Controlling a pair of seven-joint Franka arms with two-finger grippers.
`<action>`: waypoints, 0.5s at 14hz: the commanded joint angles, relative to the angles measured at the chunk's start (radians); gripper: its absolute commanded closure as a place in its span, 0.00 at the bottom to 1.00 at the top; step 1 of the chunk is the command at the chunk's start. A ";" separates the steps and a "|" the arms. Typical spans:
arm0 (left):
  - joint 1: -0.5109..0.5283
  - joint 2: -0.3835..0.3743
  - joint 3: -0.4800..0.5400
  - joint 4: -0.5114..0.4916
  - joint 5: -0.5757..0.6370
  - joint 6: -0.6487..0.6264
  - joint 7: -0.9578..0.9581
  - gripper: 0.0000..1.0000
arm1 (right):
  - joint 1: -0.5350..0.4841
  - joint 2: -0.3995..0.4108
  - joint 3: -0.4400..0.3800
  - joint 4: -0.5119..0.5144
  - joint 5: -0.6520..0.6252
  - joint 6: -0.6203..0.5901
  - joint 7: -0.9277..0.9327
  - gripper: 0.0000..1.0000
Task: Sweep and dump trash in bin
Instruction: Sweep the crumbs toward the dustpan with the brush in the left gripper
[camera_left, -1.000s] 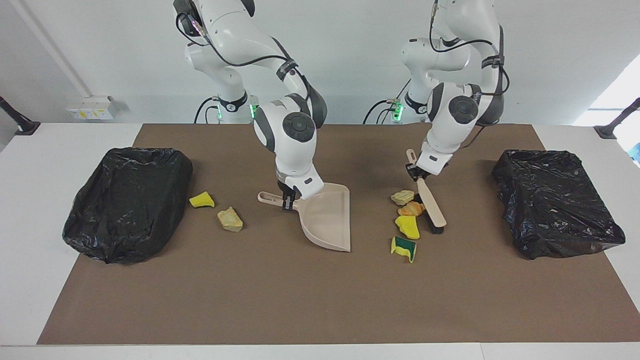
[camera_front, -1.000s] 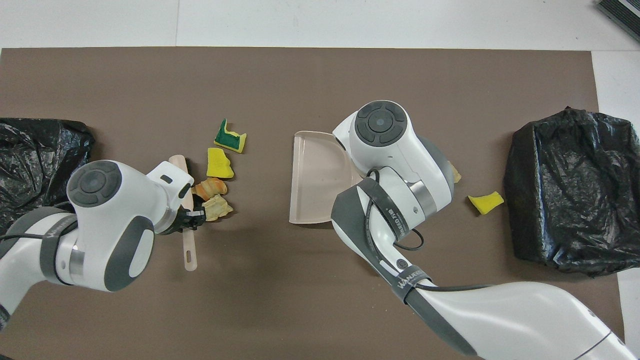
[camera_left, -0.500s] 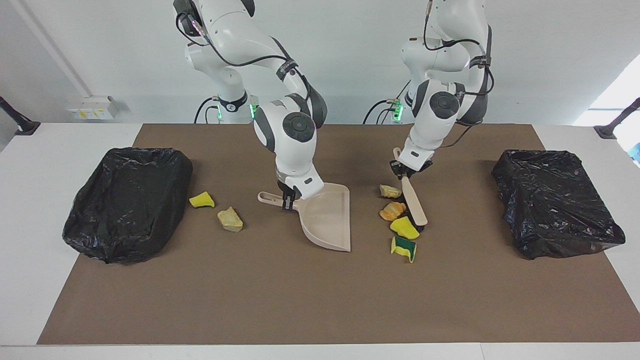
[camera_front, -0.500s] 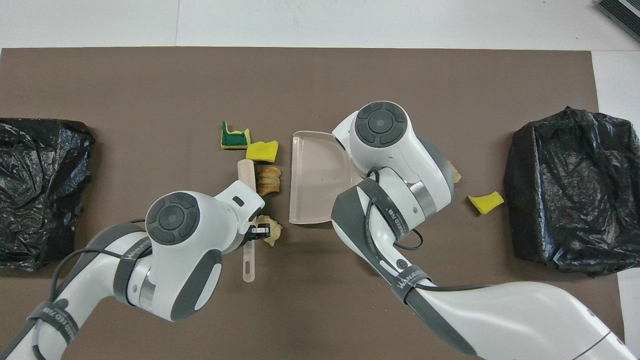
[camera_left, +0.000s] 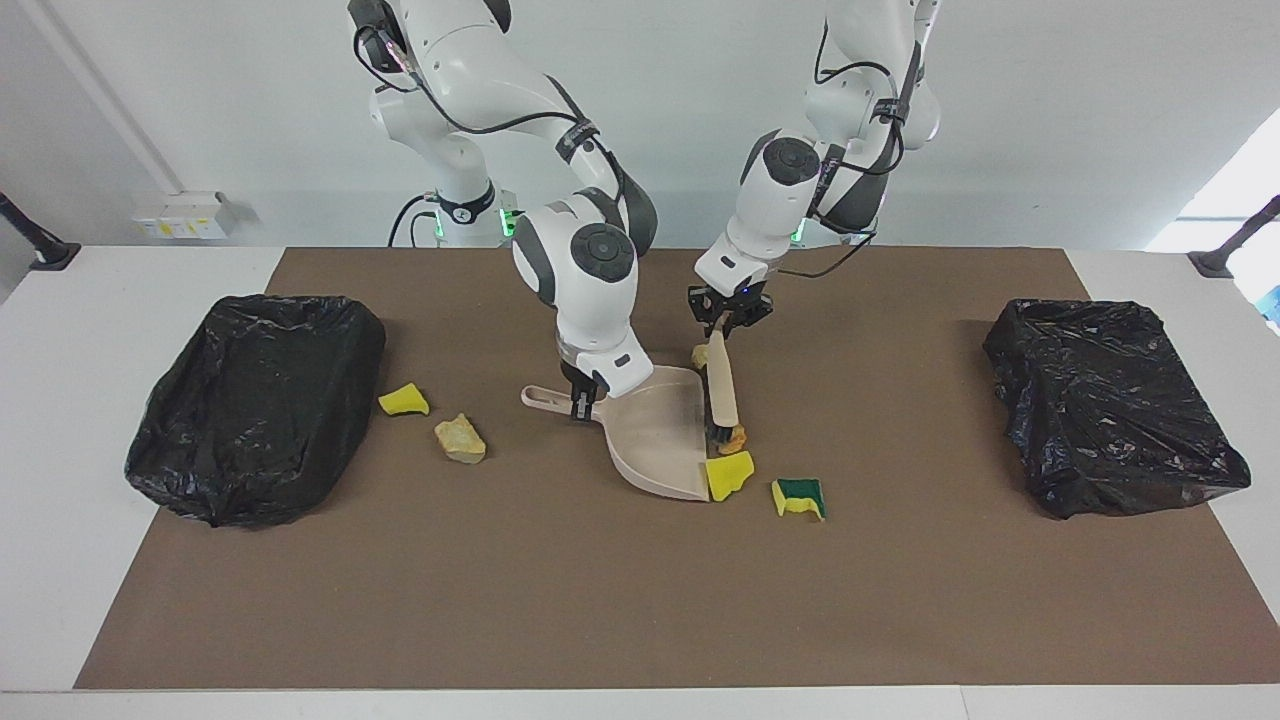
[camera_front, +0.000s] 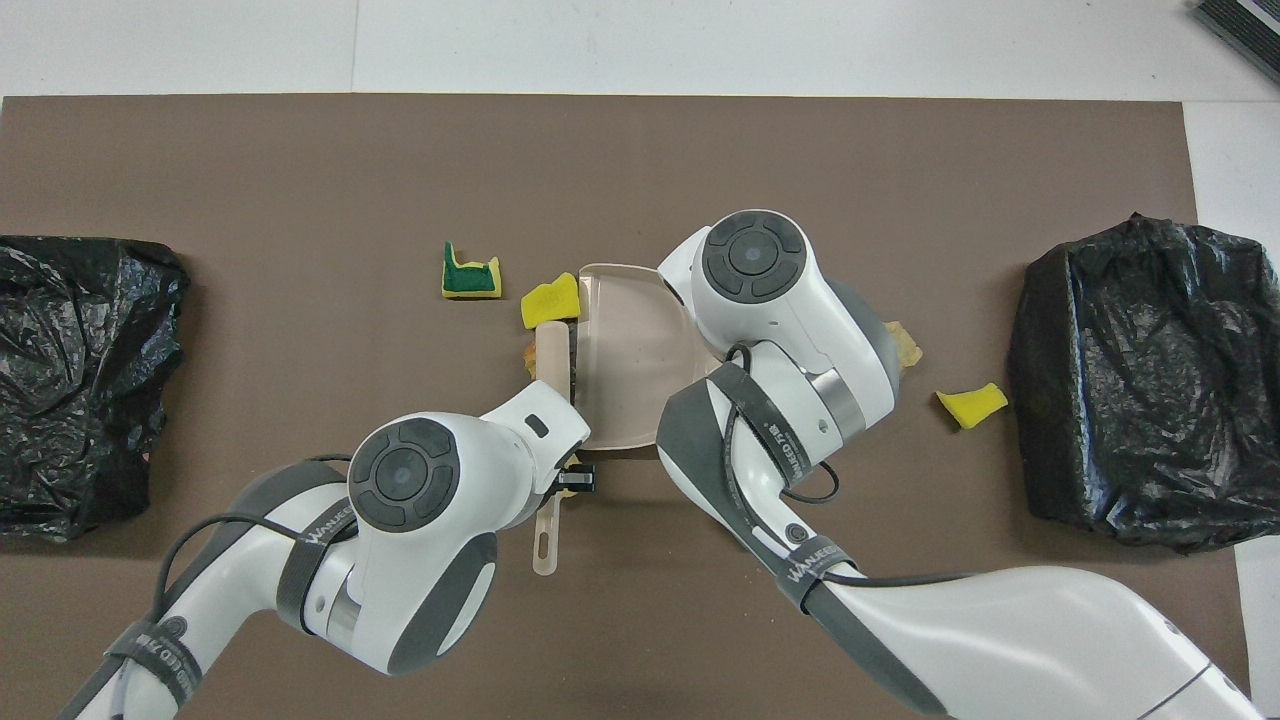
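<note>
My right gripper (camera_left: 579, 396) is shut on the handle of the beige dustpan (camera_left: 655, 430), which rests on the brown mat. My left gripper (camera_left: 727, 320) is shut on the handle of the beige brush (camera_left: 720, 390), whose bristles sit against the pan's open edge. Trash lies at that edge: a yellow sponge bit (camera_left: 728, 475), an orange chunk (camera_left: 737, 436) and a beige piece (camera_left: 700, 353). A green-yellow sponge (camera_left: 799, 497) lies apart, toward the left arm's end. In the overhead view the brush (camera_front: 552, 350) lies alongside the dustpan (camera_front: 625, 350).
Two bins lined with black bags stand at the mat's ends, one (camera_left: 255, 405) at the right arm's end and one (camera_left: 1115, 405) at the left arm's. A yellow sponge bit (camera_left: 403, 400) and a beige chunk (camera_left: 460, 439) lie between the dustpan and the right arm's bin.
The left arm has swept the brush toward the dustpan, pushing three scraps up to its open edge. The green-yellow sponge stayed back. The dustpan barely shifted.
</note>
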 joint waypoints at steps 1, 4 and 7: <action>0.034 -0.049 0.023 0.026 -0.015 -0.044 -0.041 1.00 | 0.002 -0.013 0.009 -0.032 -0.007 0.030 0.023 1.00; 0.146 -0.023 0.023 0.097 0.120 -0.130 -0.010 1.00 | -0.007 -0.010 0.009 -0.029 -0.010 0.028 0.008 1.00; 0.247 0.090 0.024 0.287 0.179 -0.252 0.183 1.00 | -0.022 -0.010 0.007 -0.023 -0.022 0.022 -0.068 1.00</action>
